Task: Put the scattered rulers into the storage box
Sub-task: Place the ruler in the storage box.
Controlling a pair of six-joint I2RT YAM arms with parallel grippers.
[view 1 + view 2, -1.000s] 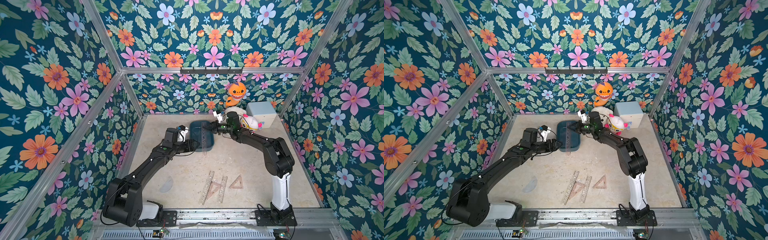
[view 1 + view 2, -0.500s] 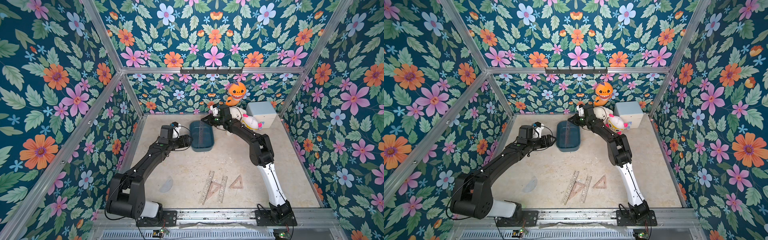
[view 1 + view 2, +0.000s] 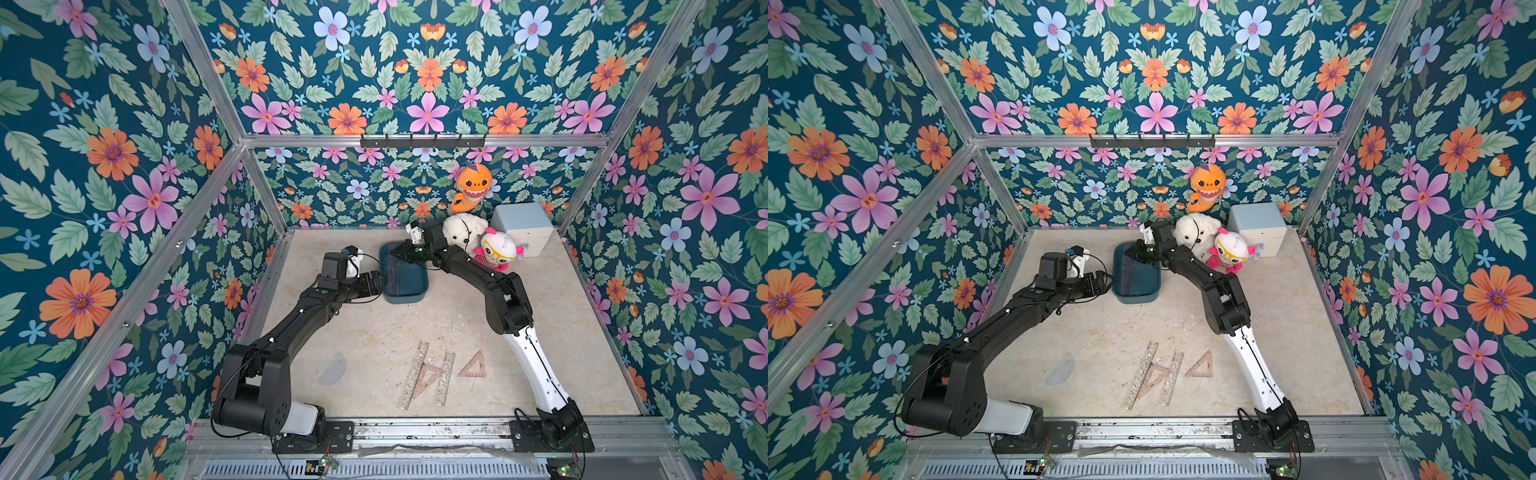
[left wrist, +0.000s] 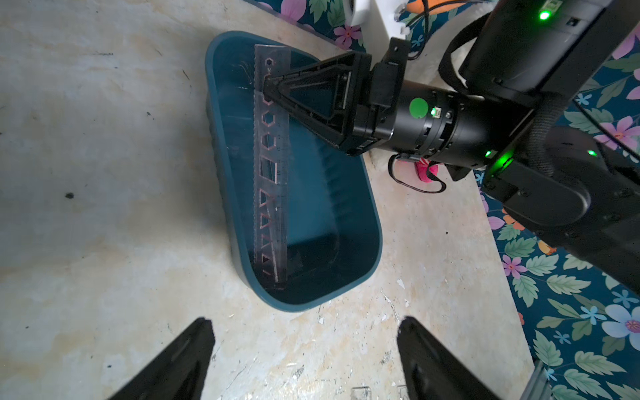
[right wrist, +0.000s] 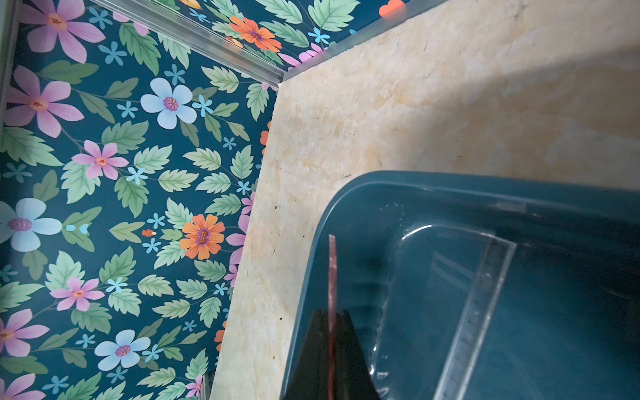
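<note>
Item: pink ruler (image 4: pixel 272 180), slanting into box (image 4: pixel 294 304), pinched near its raised end by my right gripper (image 4: pixel 266 90) (jaws clamped tight). My left gripper (image 4: pixel 304 323): spread wide, holding nothing, just beside box. On table (image 3: pixel 374 332), well apart from box: two long rulers (image 3: pixel 413 376), two set squares (image 3: pixel 473 365), protractor (image 3: pixel 332 368).

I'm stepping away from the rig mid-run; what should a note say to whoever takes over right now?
Left gripper: open, empty, beside the storage box.
Right gripper: shut on a pink stencil ruler, which reaches down into the box and is not yet released.
On the table: long ruler, second long ruler, set square between them, lone set square, protractor.
Done: one ruler brought to the box.
Left: release it, then collect the five on the table.
</note>
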